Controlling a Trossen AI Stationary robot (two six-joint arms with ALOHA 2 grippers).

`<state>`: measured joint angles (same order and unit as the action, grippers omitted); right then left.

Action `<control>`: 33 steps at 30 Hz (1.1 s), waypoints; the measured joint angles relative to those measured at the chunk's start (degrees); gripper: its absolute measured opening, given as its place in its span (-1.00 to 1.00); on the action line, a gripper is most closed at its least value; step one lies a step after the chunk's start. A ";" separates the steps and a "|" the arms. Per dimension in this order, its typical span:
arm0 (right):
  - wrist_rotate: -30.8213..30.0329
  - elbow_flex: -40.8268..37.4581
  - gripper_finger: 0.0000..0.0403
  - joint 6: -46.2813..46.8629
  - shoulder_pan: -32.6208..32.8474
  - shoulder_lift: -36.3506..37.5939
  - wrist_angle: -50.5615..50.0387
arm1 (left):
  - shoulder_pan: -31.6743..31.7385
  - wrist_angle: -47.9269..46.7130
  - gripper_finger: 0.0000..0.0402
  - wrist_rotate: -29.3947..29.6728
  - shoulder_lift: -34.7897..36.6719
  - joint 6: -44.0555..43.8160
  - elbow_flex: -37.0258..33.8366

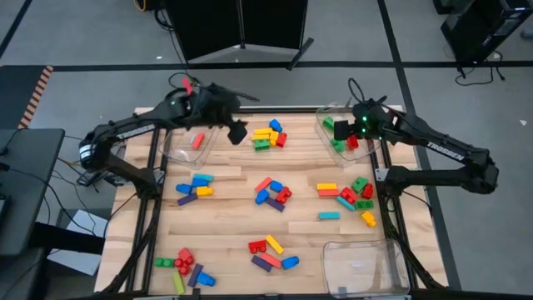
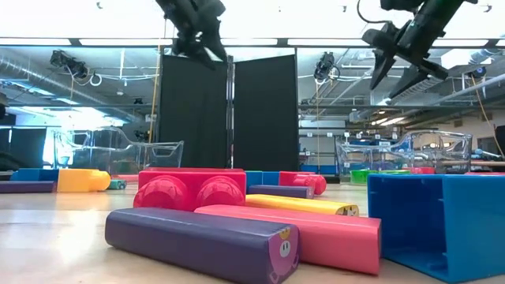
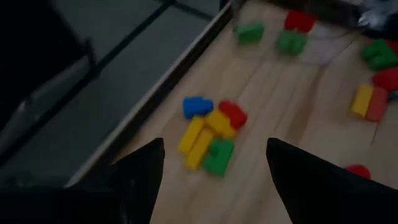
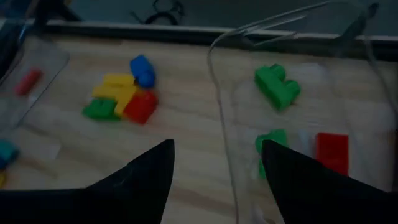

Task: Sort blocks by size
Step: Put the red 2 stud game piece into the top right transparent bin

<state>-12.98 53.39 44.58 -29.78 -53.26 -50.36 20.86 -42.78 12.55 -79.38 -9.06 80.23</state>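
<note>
High view: the blocks (image 1: 268,194) are scattered in clusters across the wooden surface (image 1: 233,229). The left hand (image 1: 236,132) is held spread and empty above the far edge beside a clear bin (image 1: 179,150). The right hand (image 1: 340,132), parted and empty, is poised over the far-right bin (image 1: 321,125).

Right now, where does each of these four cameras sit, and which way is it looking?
High view: overhead, slanting down on the table; both arms show.
Low view: at tabletop height, looking across a purple bar; both pincers hang above.
Left wrist view: on the left arm, past the open left pincer.
Right wrist view: on the right arm, past the open right pincer at a clear bin.
Both wrist views share the block cluster.
</note>
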 joint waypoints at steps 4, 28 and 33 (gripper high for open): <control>0.25 0.00 0.19 0.92 4.40 1.03 -1.72 | -7.67 -7.93 0.44 10.29 3.05 -10.08 -0.81; -1.86 0.00 0.13 1.84 21.21 2.04 -5.85 | -50.17 -46.22 0.44 10.58 3.25 -84.63 -1.40; -2.55 0.00 0.13 1.84 21.89 2.01 -5.63 | -53.40 -42.62 0.44 6.21 3.16 -86.17 -4.98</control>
<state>-15.53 53.39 46.41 -7.89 -51.24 -55.99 -32.54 -85.39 18.76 -76.23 -95.23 75.25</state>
